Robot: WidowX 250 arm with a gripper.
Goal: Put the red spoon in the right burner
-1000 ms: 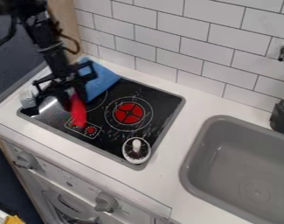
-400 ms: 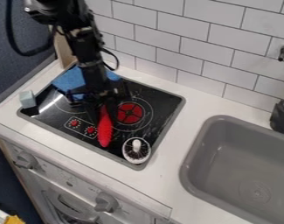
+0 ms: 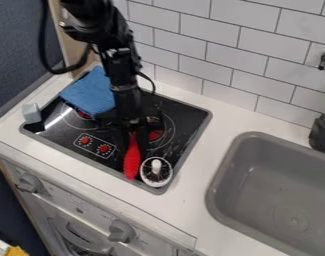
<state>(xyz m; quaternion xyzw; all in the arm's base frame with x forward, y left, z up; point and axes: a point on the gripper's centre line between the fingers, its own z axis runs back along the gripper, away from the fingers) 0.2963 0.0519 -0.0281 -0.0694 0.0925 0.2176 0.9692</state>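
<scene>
The black gripper hangs over the black stovetop, in front of the right burner, and covers part of it. It is shut on the red spoon, whose upper end lies between the fingers. The spoon's wide red end points toward the stove's front edge, just left of the round white-rimmed object. Whether the spoon touches the stove I cannot tell.
A blue cloth covers the stove's back left part. A pale block stands at the left corner. The white-rimmed round object is at the front right corner; a grey sink lies farther right.
The gripper and the red spoon have moved right and toward the front across the stove, from the left side to beside the round object. The blue cloth is more exposed.
</scene>
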